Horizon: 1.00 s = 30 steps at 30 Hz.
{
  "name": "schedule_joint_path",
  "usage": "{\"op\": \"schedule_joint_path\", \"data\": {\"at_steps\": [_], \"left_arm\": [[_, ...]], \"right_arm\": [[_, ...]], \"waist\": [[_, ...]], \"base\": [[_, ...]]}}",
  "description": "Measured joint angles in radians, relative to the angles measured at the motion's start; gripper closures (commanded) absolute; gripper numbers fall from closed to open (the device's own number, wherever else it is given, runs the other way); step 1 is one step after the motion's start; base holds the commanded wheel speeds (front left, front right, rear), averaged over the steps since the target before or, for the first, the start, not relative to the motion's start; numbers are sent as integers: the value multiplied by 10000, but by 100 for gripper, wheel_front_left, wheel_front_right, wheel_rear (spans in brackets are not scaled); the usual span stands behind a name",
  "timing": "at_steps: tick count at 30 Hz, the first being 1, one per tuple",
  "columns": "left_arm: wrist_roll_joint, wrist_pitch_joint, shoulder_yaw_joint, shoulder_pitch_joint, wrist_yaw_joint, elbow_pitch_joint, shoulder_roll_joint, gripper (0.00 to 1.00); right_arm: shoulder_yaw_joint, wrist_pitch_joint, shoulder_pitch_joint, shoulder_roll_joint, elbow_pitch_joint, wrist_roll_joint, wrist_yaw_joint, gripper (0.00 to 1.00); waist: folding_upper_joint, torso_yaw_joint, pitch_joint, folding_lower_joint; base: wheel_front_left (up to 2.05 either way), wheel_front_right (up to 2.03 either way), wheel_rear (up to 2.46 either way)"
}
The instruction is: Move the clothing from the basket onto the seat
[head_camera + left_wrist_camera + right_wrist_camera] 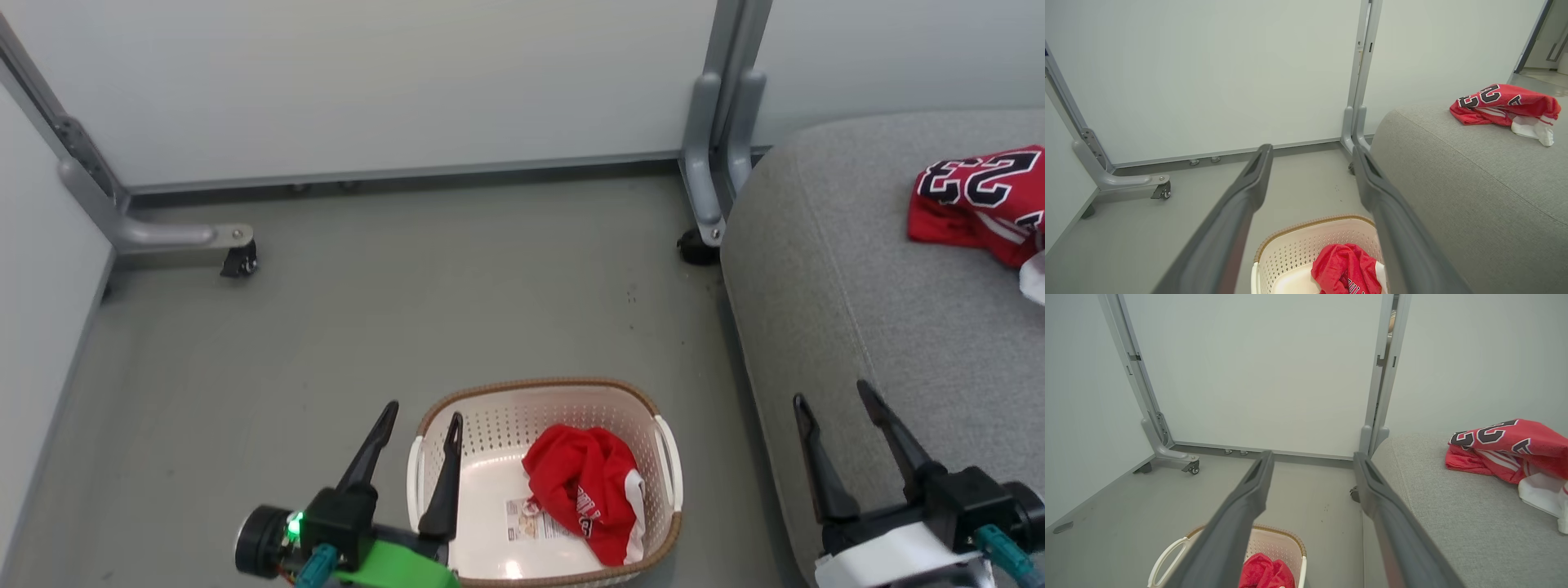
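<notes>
A crumpled red jersey (pixel 589 492) lies inside the cream perforated basket (pixel 506 420) on the floor; the left wrist view has the same jersey (pixel 1345 269) in the basket (pixel 1290 255). Another red jersey (pixel 984 202) with a 23 print rests on the grey seat (pixel 882 269) at the right, also visible as the jersey (pixel 1502 451) on the seat (pixel 1453 522). My left gripper (pixel 423 415) stands open over the basket's left edge, holding nothing. My right gripper (pixel 829 394) is open above the seat's front part, empty.
White partition panels on grey wheeled feet (pixel 237 260) close off the back and left. A grey upright post (pixel 722 147) stands just behind the seat's corner. A paper label (pixel 526 518) lies on the basket floor. Grey floor (pixel 367 327) spreads between basket and wall.
</notes>
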Motion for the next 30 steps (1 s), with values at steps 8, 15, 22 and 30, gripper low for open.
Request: {"op": "schedule_joint_path", "data": {"at_steps": [8,15,22,30], "left_arm": [[249,0,-458,-2560,-336,871,-8,0],[468,0,-1486,-5376,-604,3467,-10,0],[395,337,-3388,-8083,-965,6472,-15,0],[974,1430,-5739,-10293,-1007,9074,-23,0]], "right_arm": [[115,2,-1599,-399,-328,88,0,0],[-316,2,-3055,-437,-842,176,0,0],[-786,2,-4233,-711,-1574,90,0,0],[-226,2,-4971,-853,-2585,171,0,0]], "waist": [[0,-181,1903,0],[0,-412,3714,1],[0,-749,5405,3],[0,-1326,7094,3]], "base": [[0,0,0],[0,0,0],[0,0,0],[0,0,0]]}}
